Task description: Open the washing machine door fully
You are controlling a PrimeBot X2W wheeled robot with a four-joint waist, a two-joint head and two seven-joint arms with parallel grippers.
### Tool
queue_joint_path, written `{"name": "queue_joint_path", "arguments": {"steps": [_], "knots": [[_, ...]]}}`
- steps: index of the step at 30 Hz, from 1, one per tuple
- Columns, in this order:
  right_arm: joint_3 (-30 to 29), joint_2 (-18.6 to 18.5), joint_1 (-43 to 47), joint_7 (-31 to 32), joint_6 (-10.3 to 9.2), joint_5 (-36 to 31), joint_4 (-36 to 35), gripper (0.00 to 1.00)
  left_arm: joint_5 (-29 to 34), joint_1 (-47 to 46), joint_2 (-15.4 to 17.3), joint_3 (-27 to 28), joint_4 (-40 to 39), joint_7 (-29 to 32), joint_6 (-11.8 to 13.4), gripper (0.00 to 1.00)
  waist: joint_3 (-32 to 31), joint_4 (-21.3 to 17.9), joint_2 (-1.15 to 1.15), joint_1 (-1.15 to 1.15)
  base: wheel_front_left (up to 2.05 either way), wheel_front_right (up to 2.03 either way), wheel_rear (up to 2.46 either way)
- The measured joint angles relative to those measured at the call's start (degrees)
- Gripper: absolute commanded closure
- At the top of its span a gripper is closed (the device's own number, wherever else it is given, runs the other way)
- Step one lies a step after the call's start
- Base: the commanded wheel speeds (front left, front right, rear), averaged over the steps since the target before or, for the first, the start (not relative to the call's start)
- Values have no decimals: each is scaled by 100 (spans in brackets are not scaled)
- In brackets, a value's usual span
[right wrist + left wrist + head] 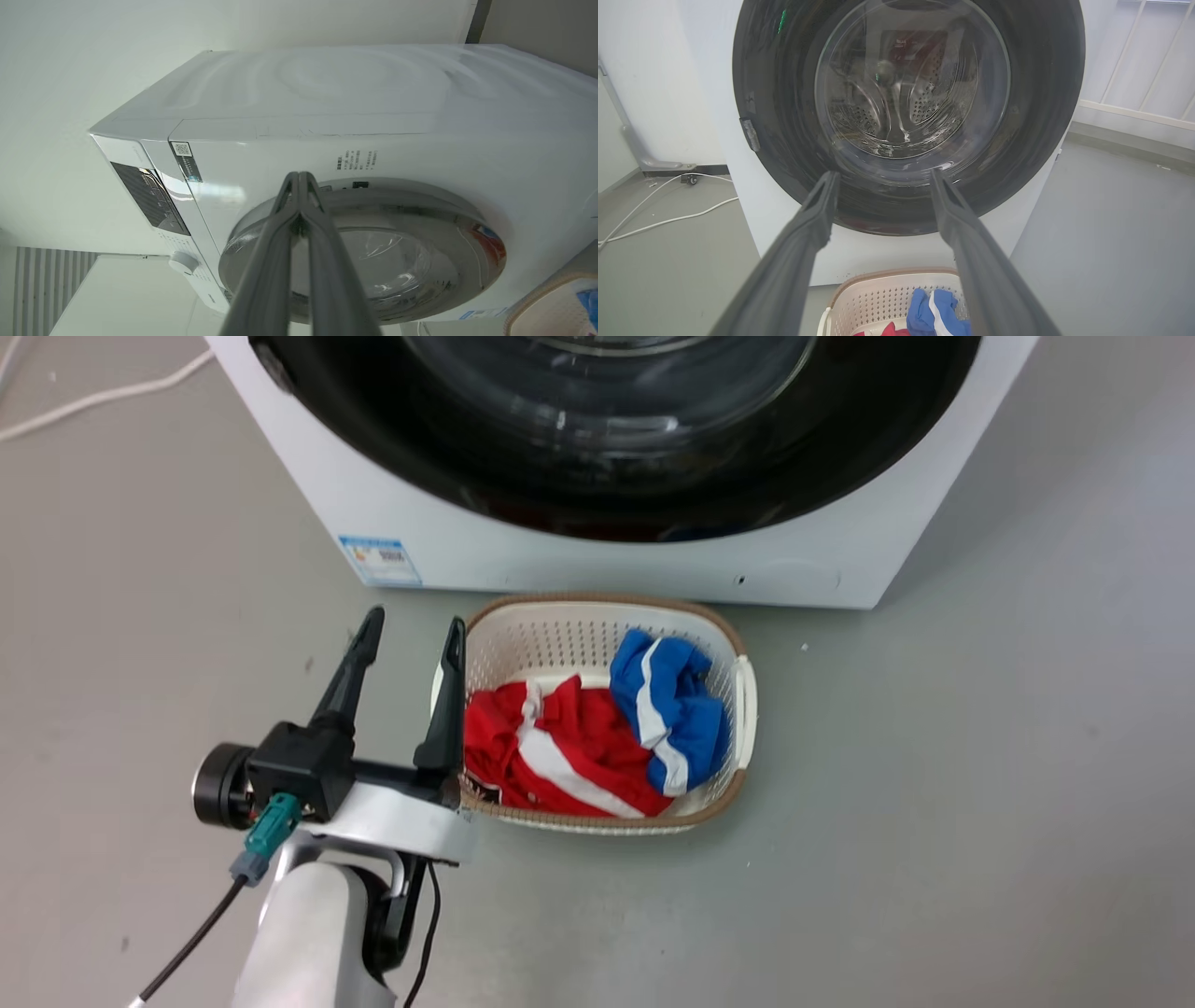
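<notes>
Black glossy washing machine door stands slightly ajar on the white machine, just ahead of the left gripper; jaws spread, empty. Right gripper: jaws pressed together, empty, door beyond the tips.

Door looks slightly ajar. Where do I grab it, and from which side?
Take the washing machine door by its free edge, at the right in the left wrist view; the smooth ring shows no handle. Come from that side, likely with the shut right end effector, hooking its tips behind that edge.
</notes>
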Motion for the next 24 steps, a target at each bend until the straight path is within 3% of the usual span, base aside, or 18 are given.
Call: {"name": "queue_joint_path", "arguments": {"steps": [6,11,19,24], "knots": [[955,-853,-1299,778,0,-13,514,100,-52,-241,1,-64,-302,1,79,0,523,166,0,0,0,0,0],[1819,-1277,-2406,1388,0,-183,812,100,-51,-362,-2,-107,-489,0,118,0,916,270,0,0,0,0,0],[3053,-1302,-3878,1931,0,-601,1267,100,-100,-489,-2,-103,-634,1,193,0,1321,387,0,1,0,0,0],[3582,-1135,-4636,2048,1,-893,1738,100,-145,-570,-2,-147,-692,1,222,0,1478,455,0,0,0,0,0]]}}
